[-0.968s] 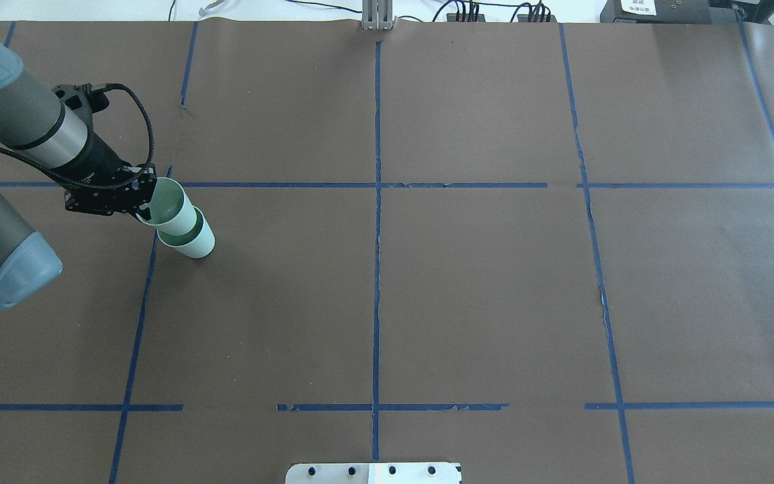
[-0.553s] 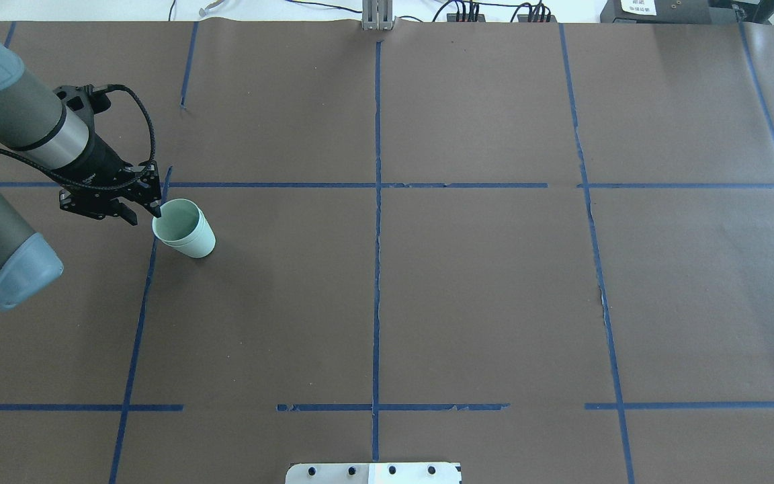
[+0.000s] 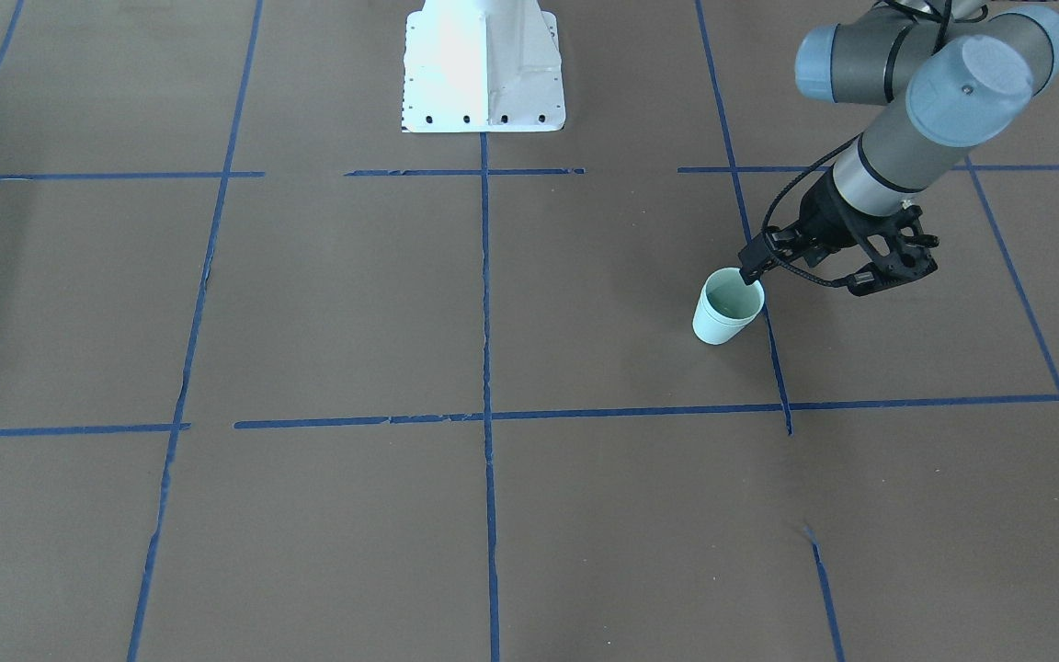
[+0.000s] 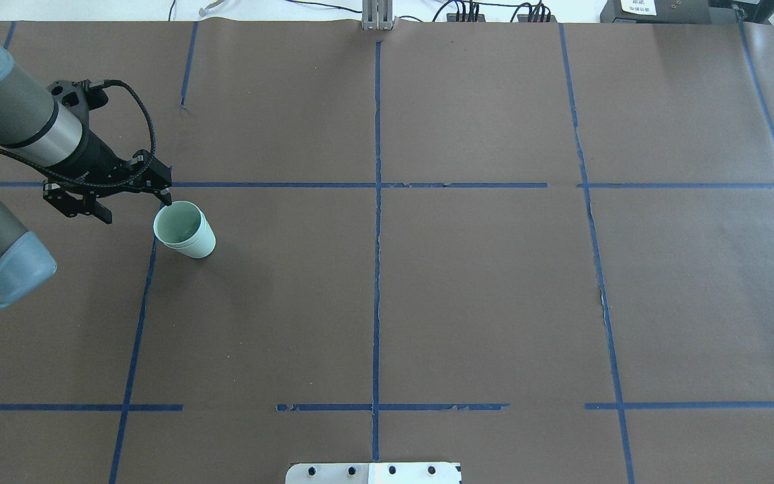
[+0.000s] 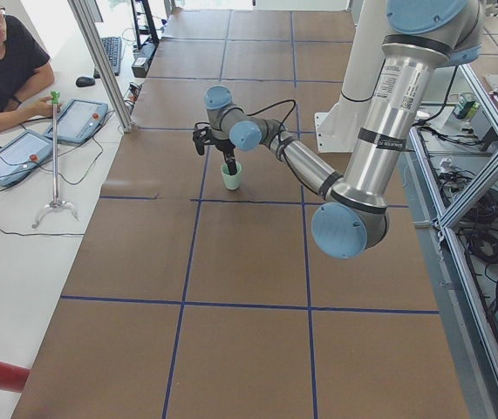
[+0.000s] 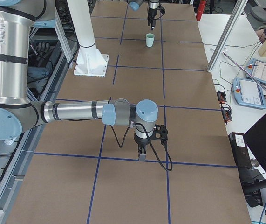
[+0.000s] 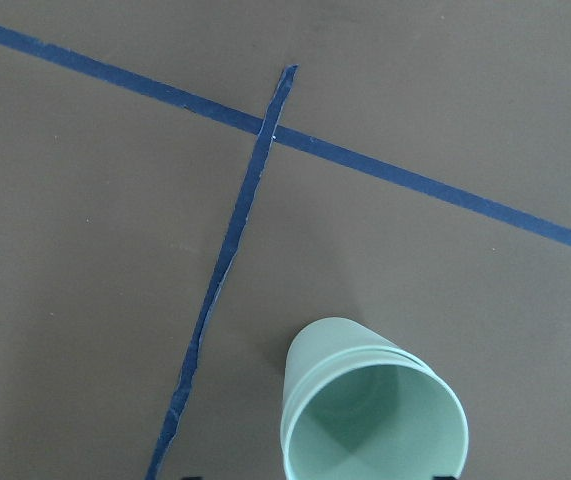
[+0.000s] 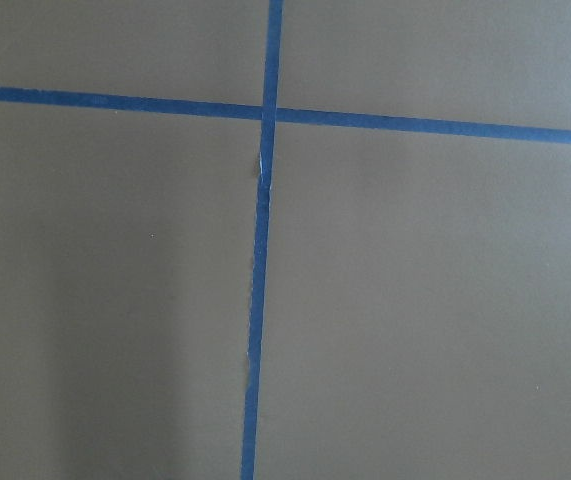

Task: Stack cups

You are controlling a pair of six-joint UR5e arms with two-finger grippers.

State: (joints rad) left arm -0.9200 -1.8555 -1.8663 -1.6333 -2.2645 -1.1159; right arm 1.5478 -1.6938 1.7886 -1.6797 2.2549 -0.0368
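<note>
left gripper (image 4: 136, 209): mine, wide open, holding nothing
cups (image 4: 186, 230): nested, upright, just beside one fingertip
right gripper (image 6: 142, 156): can't tell

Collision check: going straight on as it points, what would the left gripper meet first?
Probably the cups: one left gripper finger hangs over their rim, the other over bare table. Depth is unclear.

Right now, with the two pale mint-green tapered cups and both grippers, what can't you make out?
- The outer pale mint-green tapered cup: its inside is hidden by the inner cup nested in it; the left wrist view's bottom edge cuts both.
- The left gripper: open, but whether it touches the rim is unclear from overhead.
- The right gripper: shows only in the exterior right view; open or shut, cannot tell.
</note>
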